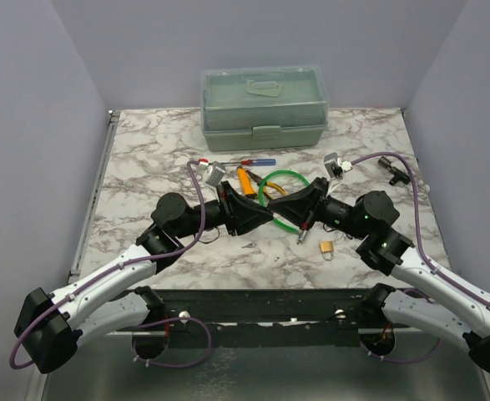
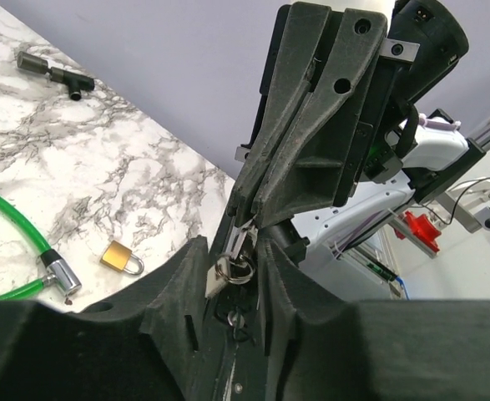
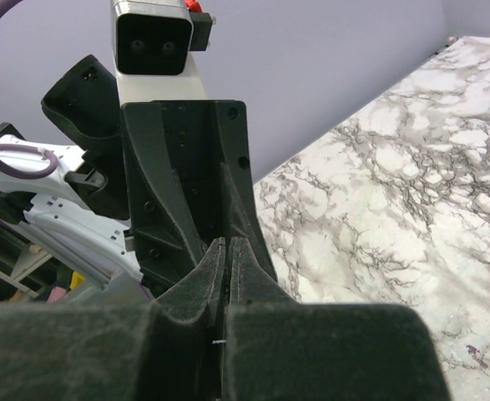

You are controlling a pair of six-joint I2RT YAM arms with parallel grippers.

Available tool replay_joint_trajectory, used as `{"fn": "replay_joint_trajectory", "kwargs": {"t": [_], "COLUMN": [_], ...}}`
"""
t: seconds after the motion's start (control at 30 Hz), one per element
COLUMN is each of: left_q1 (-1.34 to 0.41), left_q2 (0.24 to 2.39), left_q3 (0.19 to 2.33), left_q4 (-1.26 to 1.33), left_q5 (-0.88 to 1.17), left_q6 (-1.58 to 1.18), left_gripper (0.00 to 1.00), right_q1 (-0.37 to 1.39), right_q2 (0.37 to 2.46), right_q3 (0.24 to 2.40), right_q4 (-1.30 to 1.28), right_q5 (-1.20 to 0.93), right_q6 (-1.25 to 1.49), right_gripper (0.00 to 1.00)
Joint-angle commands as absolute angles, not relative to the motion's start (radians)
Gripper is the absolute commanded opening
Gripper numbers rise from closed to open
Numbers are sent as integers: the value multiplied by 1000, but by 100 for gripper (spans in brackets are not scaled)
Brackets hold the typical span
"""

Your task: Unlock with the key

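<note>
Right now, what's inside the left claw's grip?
Inside the left gripper: the key on its ring. The right gripper pinches and hides the key's tip.

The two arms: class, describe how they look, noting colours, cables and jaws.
Left arm and right arm match: white shells on the long links, black joint housings, and a purple cable looping along each. The jaws are matte black, wedge-shaped and rough-textured.

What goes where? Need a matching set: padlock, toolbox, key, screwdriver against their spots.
1 padlock
2 toolbox
3 key
4 screwdriver

a at the far edge of the table
b pinched in the right gripper
c lying alone, on the near side of the green cable
d just in front of the toolbox

Pairs: 1-c, 2-a, 3-b, 4-d
</note>
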State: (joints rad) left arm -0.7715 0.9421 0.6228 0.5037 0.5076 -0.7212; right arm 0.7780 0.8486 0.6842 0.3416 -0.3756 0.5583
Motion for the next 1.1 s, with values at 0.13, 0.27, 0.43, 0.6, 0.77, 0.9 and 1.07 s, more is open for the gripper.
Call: {"fn": "replay_joint_trajectory", "kwargs": {"t": [0.13, 0.27, 0.43, 0.6, 0.77, 0.9, 1.07], "left_q1": [-769, -769, -769, -769, -769, -769, -768], "left_q2": [931, 938, 941, 943, 962, 951, 927], "left_q3": [650, 651, 656, 661, 671, 672, 675], "left_q4": [486, 486, 485, 485, 481, 467, 393], "left_q5": [505, 510, 521, 535, 554, 551, 506], "left_q6": [-707, -710, -716, -727, -750, -748, -712], "left_gripper": [41, 37, 31, 14, 0, 0, 0], "right_q1": [784, 784, 784, 783, 784, 784, 783], "right_q2": [848, 851, 860, 871, 863, 825, 813], "right_q3": [680, 676, 671, 663, 646, 615, 614], "right_q4": [341, 346, 352, 363, 385, 398, 354], "right_q5": [-357, -357, -360, -365, -366, -340, -289], "right_q6": [552, 554, 555, 558, 554, 556, 559], "right_gripper": [1, 1, 1, 0, 0, 1, 18]}}
